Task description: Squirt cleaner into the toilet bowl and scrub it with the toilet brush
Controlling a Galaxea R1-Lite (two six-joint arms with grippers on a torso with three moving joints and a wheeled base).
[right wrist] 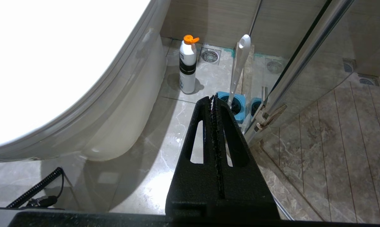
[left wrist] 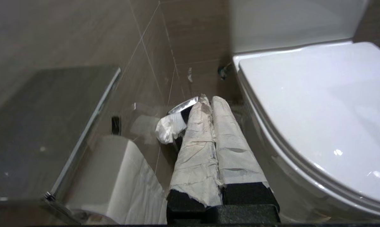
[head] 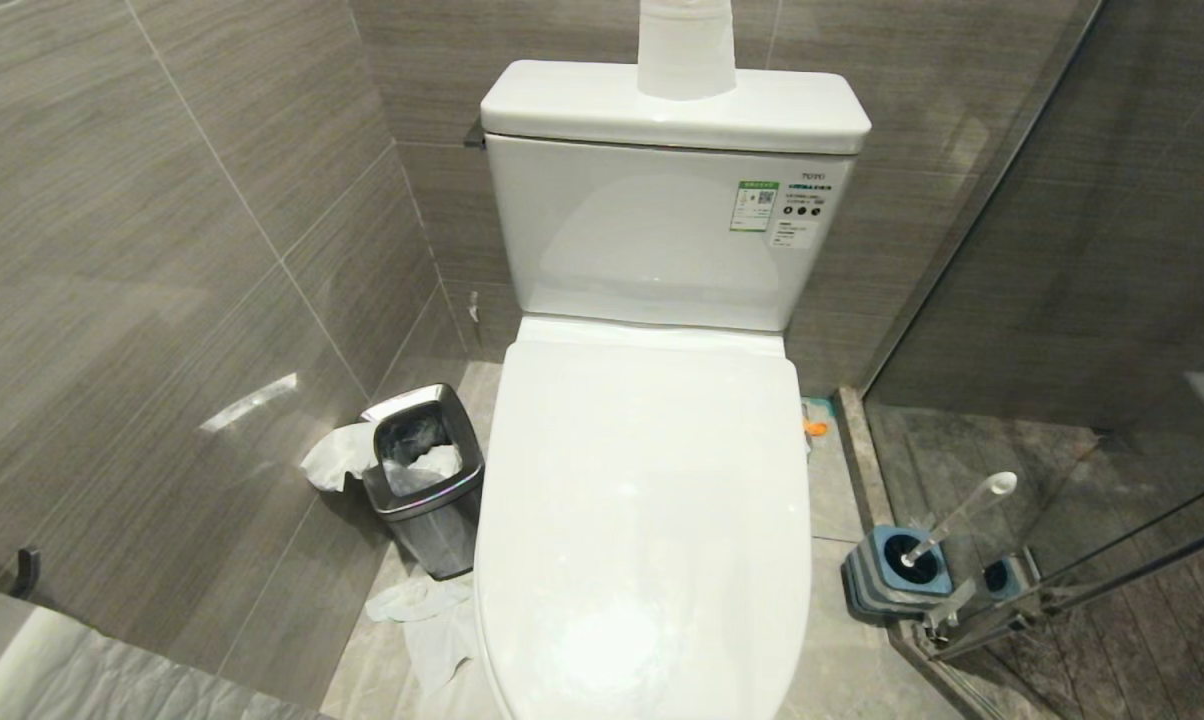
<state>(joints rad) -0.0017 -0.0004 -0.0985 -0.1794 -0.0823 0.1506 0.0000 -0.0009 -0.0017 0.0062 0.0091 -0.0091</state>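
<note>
Toilet (head: 642, 520) white, glossy, lid down. Brush (head: 962, 515) slim, white, leaning in blue holder (head: 892, 575). Left gripper (left wrist: 209, 101), right gripper (right wrist: 212, 101) both pressed together, empty.

- left gripper (left wrist: 209, 102): sitting low, pointing forward and down, white-wrapped fingers (left wrist: 194, 151) pressing together, gripping nothing
- right gripper (right wrist: 212, 102): likewise hanging low, black fingers (right wrist: 237, 148) meeting, carrying nothing

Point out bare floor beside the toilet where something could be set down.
Free: floor tiles between the toilet bowl, bottle and brush holder. Crowded: the other side, with the waste bin and loose tissue.
</note>
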